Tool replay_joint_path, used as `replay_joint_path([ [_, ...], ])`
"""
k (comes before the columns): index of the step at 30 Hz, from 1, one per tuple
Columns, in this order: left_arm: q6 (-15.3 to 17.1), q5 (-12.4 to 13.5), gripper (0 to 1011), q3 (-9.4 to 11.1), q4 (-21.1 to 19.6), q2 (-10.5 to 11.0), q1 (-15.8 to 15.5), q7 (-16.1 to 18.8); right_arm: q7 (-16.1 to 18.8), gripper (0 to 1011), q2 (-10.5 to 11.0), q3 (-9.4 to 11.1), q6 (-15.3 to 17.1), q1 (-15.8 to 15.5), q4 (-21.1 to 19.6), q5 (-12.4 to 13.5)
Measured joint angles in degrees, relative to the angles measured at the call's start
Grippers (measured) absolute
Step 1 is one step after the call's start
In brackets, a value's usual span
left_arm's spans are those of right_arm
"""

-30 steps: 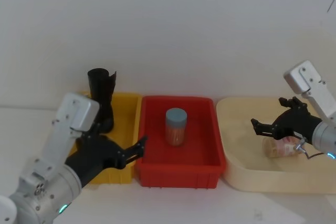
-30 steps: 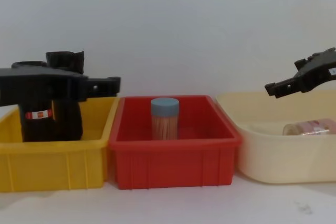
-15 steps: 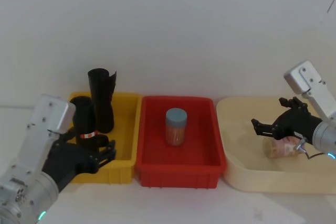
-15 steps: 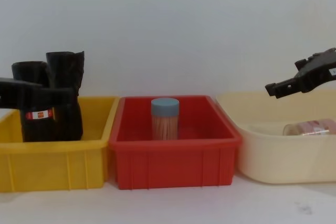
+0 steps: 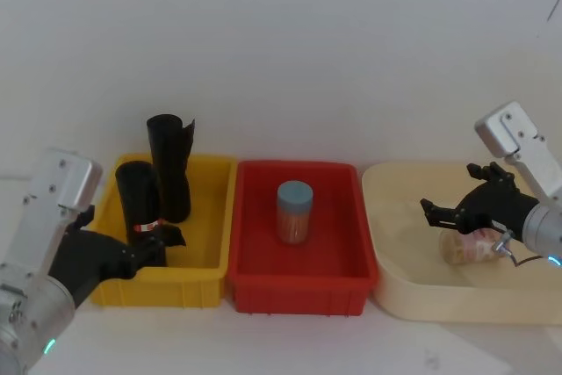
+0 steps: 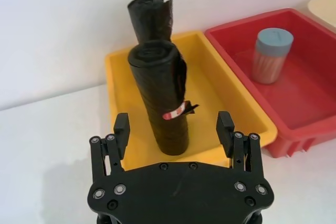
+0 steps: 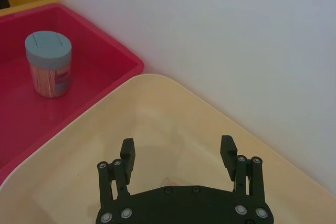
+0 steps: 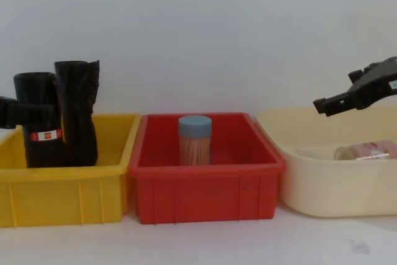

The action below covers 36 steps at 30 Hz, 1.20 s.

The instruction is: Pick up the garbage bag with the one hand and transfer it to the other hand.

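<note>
Left gripper [image 5: 158,246] has backed off and now lines up on the garbage bag [image 5: 138,195].
A second ago you had it stretched across the yellow bin [image 5: 158,292] toward 3 o'clock. It has since drawn back to the bag's 6 o'clock, jaws spread wide and empty, with the roll framed between them in the wrist view. The bag stands upright in the bin, untouched (the plain roll [image 5: 169,164] at its 1 o'clock is the wrong one). The pick hasn't begun; this looks like a re-aim. Your right gripper [image 5: 432,214] waits over the cream tray [image 5: 457,300], jaws wide too.

Garbage bag [image 5: 138,204] upright in yellow bin [image 5: 176,288]
</note>
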Motion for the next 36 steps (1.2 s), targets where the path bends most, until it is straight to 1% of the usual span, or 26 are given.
replay_joint_path([
  [5, 0.06, 0.12, 1000, -0.14, 1.71, 0.26, -1.67, -0.85, 0.0, 1001, 0.0, 0.0, 0.0, 0.0, 0.0, 0.0],
  [7, 0.06, 0.17, 1000, -0.12, 2.81, 0.36, -2.8, -1.54, 0.0, 1001, 0.0, 0.0, 0.0, 0.0, 0.0, 0.0],
  [20, -0.78, 0.46, 1000, 0.7, 8.74, 0.11, -8.84, -4.54, 0.0, 1000, 0.0, 0.0, 0.0, 0.0, 0.0, 0.01],
  [22, -0.99, 0.47, 1000, 0.9, 10.25, -0.18, -10.32, -5.2, 0.0, 1001, 0.0, 0.0, 0.0, 0.0, 0.0, 0.01],
  [23, -0.99, 0.47, 1000, 0.9, 10.25, -0.18, -10.32, -5.2, 0.0, 1001, 0.0, 0.0, 0.0, 0.0, 0.0, 0.01],
  [25, -1.08, 0.46, 1000, 1.05, 11.51, -0.55, -11.58, -5.76, 0.0, 1000, 0.0, 0.0, 0.0, 0.0, 0.0, 0.01],
  [35, -0.53, -0.18, 997, 1.25, 15.05, -1.96, -14.73, -7.02, 0.0, 1001, 0.0, 0.0, 0.0, 0.0, 0.0, 0.01],
  [36, -0.42, -0.29, 977, 1.26, 15.46, -2.15, -15.09, -7.17, 0.0, 1001, 0.0, 0.0, 0.0, 0.0, 0.0, 0.01],
])
